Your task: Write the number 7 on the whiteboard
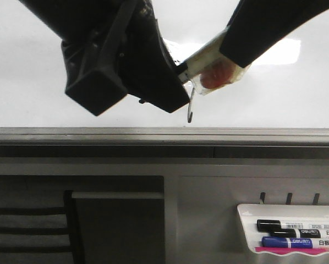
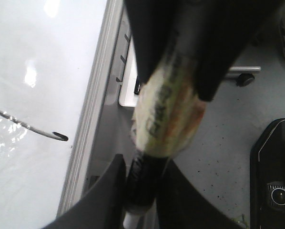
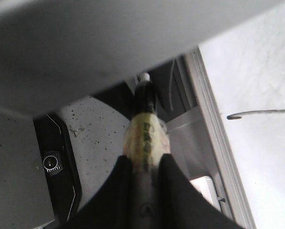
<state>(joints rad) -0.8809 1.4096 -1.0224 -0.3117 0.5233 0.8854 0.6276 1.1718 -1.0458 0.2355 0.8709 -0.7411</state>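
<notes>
- The whiteboard point(image 1: 43, 66) filled the upper half of the front view, glossy white, with a bright glare patch behind the arms and a grey rail point(image 1: 164, 133) along its lower edge.
- Below the rail sat a grey panel, and at its lower right a small white tray point(image 1: 247, 231) held two black markers point(image 1: 288, 225) and a blue marker point(image 1: 296, 242) lying side by side.
- The left hand point(image 1: 178, 74) came in from the upper left, large and black, in front of the board; in the left wrist view its fingers point(image 2: 104, 200) were clenched on the dark end of a pen point(image 2: 164, 119).
- The right hand point(image 1: 222, 58) came in from the upper right; in the right wrist view its fingers point(image 3: 118, 191) were clenched on the taped body of the same pen point(image 3: 145, 133), so both hands met on it.
- The pen point(image 1: 208, 66) lay between the two hands, wrapped in yellowish tape with a reddish blob showing through; its tip was hidden, so contact with the board could not be judged.
- The number 7 point(image 1: 191, 104) showed just below the pen, near the rail: a thin dark downstroke ending in a small hook, its top bar probably covered by the hands.
- The stroke's hooked end also appeared in both wrist views point(image 2: 56, 136) point(image 3: 233, 116), close to the rail.
</notes>
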